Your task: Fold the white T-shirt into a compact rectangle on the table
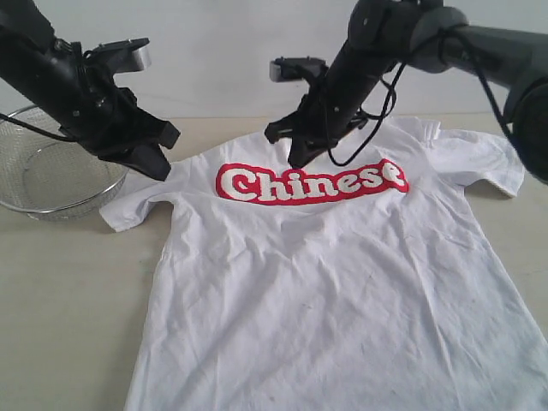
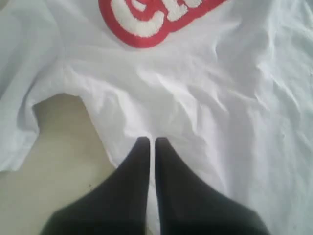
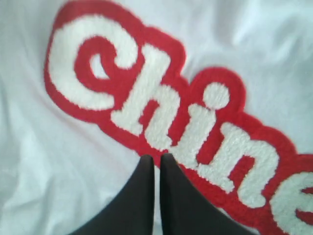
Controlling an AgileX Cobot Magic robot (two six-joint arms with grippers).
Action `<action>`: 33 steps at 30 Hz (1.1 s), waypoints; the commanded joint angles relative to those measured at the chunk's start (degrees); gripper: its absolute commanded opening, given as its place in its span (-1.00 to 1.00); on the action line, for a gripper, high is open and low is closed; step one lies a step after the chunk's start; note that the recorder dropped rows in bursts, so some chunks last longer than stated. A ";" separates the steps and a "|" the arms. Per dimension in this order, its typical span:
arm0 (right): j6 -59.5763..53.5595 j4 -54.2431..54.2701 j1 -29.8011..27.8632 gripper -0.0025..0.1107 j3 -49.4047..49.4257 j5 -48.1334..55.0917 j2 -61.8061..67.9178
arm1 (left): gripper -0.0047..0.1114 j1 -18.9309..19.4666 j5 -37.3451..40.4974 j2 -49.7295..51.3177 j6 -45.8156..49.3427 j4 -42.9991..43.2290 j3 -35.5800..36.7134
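The white T-shirt (image 1: 342, 282) lay face up and spread flat on the table (image 1: 60, 291), filling the centre and lower right of the exterior view; its hem was cut off by the bottom edge of the frame, and its collar was hidden behind the right arm; the sleeve at the upper right ran close to a dark blur of arm at the frame's edge. A wire basket (image 1: 51, 171) at the left was cut by the frame and partly covered by the left arm.

The lettering (image 1: 308, 181) read "Chinese", white with a red outline; the right wrist view caught only "Chin" and part of a further letter, and the left wrist view mere pieces of the first letters.

The left gripper (image 1: 163, 171) had its jaws pressed together on nothing, poised over the shirt's side edge below the sleeve; the right gripper (image 1: 298, 161) was likewise closed and empty, its tips at the red rim of the lettering; neither touched the cloth.

Bare tabletop lay open at the lower left, with a narrower strip along the right edge.
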 commanded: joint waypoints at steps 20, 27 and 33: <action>5.31 -3.10 -4.61 -0.96 50.65 -4.34 -39.75 | -0.84 -9.19 6.38 -14.31 0.40 -6.59 17.67; 4.21 -4.67 -3.93 -0.96 71.11 -11.21 -46.07 | -0.84 -12.40 3.50 -11.49 0.81 -7.82 26.90; 5.84 -2.73 0.77 -0.96 78.10 -21.11 -45.94 | -0.84 -17.42 -2.11 -9.76 1.18 -12.60 32.92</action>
